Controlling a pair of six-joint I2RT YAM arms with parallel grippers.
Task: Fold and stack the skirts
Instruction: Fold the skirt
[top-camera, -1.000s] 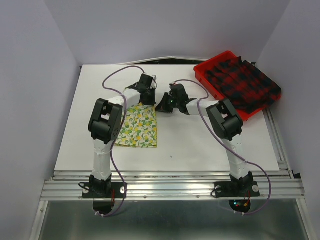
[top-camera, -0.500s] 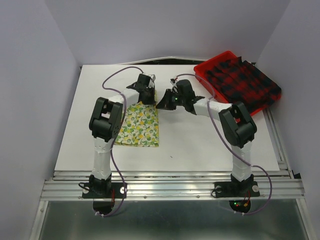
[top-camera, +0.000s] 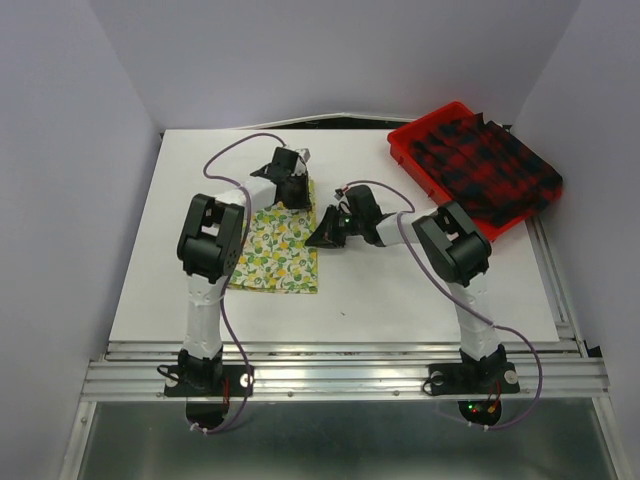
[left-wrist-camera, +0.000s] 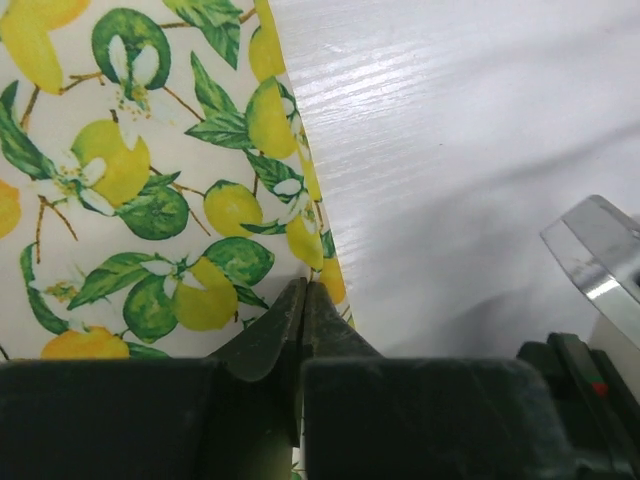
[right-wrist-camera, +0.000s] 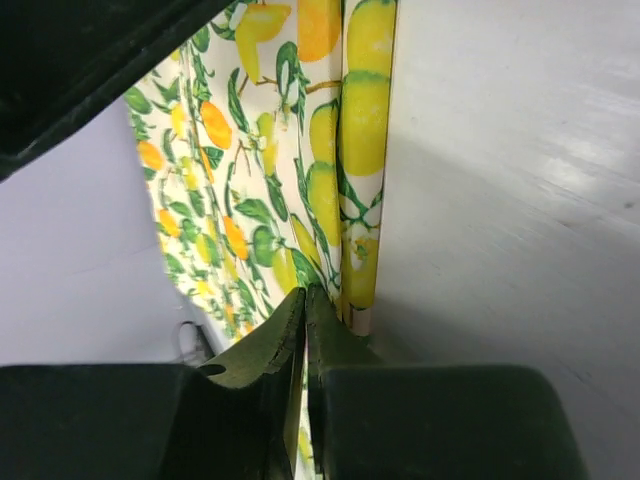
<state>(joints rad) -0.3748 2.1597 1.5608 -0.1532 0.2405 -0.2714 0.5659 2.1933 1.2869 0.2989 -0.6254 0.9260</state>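
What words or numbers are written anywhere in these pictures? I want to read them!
None to read. The lemon skirt shows only fruit, blossoms and leaves, the plaid skirt only checks, and no writing shows on the red tray or the robot arms.

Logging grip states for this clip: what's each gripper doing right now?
Left gripper: closed, tips at the lemon skirt edge; grip unclear.
Right gripper: closed at the same skirt edge; grip unclear.

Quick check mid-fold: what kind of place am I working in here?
Probably a lab robot cell: white table boxed by plain walls, arms bolted to an aluminium rail, lemon-print skirt as test cloth.
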